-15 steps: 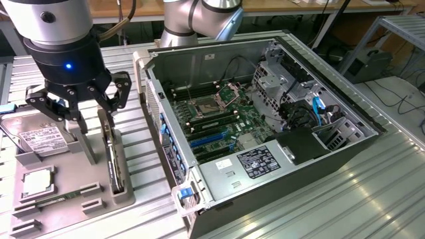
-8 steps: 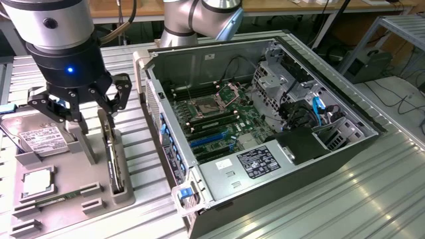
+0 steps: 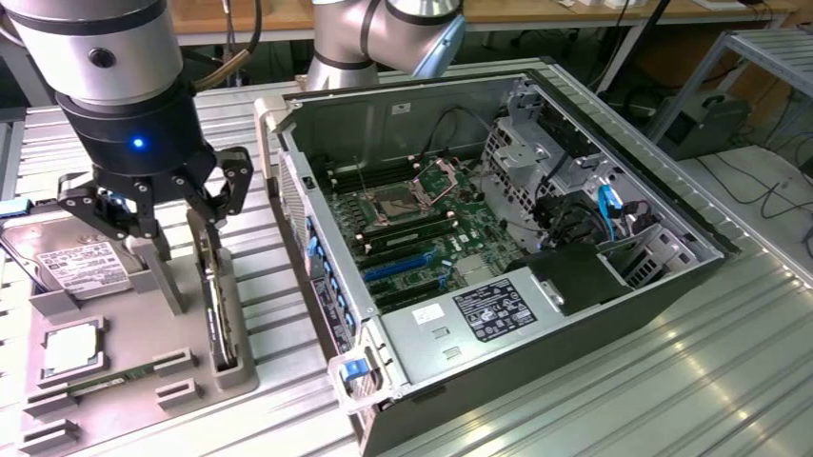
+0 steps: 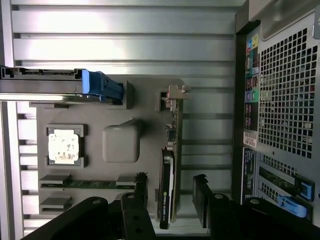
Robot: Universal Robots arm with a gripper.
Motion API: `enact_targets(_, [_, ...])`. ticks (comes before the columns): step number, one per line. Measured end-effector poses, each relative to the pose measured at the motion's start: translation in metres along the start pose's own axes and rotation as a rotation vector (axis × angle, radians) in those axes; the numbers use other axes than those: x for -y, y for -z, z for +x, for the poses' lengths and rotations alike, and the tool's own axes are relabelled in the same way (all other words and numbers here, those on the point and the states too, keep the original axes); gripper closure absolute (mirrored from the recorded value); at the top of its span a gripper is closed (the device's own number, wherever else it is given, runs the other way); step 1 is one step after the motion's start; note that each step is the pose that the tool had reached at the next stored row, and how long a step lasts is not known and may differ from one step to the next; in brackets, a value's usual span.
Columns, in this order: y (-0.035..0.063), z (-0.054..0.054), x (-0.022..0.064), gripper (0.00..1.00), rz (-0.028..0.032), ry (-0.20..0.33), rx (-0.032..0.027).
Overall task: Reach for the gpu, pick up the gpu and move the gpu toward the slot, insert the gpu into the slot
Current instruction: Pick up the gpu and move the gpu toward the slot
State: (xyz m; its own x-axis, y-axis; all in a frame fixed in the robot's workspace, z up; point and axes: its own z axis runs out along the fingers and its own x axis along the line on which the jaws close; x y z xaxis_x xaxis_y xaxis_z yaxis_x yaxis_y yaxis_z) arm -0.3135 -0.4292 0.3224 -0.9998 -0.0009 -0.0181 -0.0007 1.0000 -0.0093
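Observation:
The gpu (image 4: 170,165) is a thin dark card standing on edge in the grey fixture tray (image 4: 145,107), with its silvery bracket (image 4: 175,96) at one end. In the exterior view the gpu (image 3: 216,295) stands along the tray's right side, beside the computer case. My gripper (image 4: 170,200) is open just above it. One black finger (image 4: 141,192) is on each side of the card, with a gap between each finger and the card. In the exterior view my gripper (image 3: 175,221) hangs over the card's far end. The blue slot (image 3: 400,268) lies on the motherboard inside the open case.
The tray also holds a silver hard drive (image 3: 76,262), a processor chip (image 3: 70,347) and a green memory stick (image 3: 109,381). The open computer case (image 3: 508,238) lies to the exterior view's right of the tray. A second arm (image 3: 381,38) stands behind the case.

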Motion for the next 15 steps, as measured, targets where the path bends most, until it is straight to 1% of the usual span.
enact_targets(15, [-0.0209,0.000,0.0017,0.51,0.0000,0.000,0.0001])
